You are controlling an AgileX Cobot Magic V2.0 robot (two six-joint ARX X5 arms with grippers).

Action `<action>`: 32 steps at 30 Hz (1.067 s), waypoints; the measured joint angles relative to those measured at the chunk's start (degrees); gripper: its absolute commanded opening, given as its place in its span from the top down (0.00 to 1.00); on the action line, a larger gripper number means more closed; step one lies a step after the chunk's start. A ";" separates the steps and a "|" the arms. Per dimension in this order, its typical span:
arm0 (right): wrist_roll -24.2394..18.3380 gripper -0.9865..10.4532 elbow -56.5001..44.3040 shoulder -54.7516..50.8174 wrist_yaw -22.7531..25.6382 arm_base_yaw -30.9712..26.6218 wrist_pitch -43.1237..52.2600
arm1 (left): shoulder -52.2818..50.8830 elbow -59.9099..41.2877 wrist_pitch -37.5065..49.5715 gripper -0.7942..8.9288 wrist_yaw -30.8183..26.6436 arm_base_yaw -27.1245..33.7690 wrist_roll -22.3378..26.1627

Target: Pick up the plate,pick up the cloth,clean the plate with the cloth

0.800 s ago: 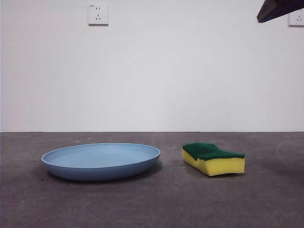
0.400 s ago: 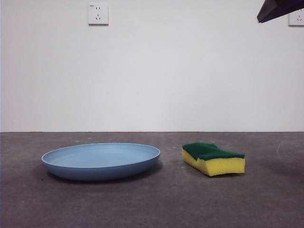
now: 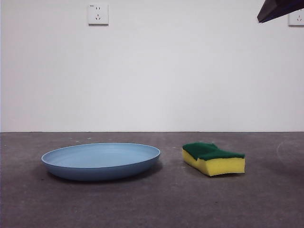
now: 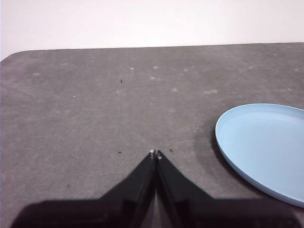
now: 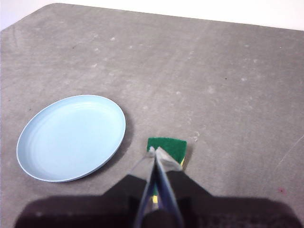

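Note:
The light-blue plate [image 3: 100, 160] lies flat on the grey table, left of centre in the front view. It also shows in the left wrist view [image 4: 266, 147] and the right wrist view [image 5: 71, 137]. The cloth, a yellow sponge with a green top [image 3: 213, 158], lies to the plate's right, apart from it. My right gripper [image 5: 153, 151] is shut and empty, high above the sponge [image 5: 166, 148]; it shows as a black tip [image 3: 278, 9] at the top right corner of the front view. My left gripper [image 4: 155, 154] is shut and empty, above bare table beside the plate.
A white wall with two sockets [image 3: 98, 14] stands behind the table. The table's rounded corner shows in the left wrist view [image 4: 14, 53].

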 measured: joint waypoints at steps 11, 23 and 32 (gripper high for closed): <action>-0.63 0.91 0.00 0.00 0.04 0.00 -0.20 | 0.00 0.00 0.00 0.92 0.00 0.00 0.00; -9.51 0.91 -3.34 -12.24 -6.05 -16.04 -0.66 | 0.00 0.00 0.00 0.92 0.00 0.00 0.00; -10.58 0.91 -17.75 -27.50 -14.67 -31.12 7.39 | 0.00 0.00 0.00 0.92 0.00 0.00 0.00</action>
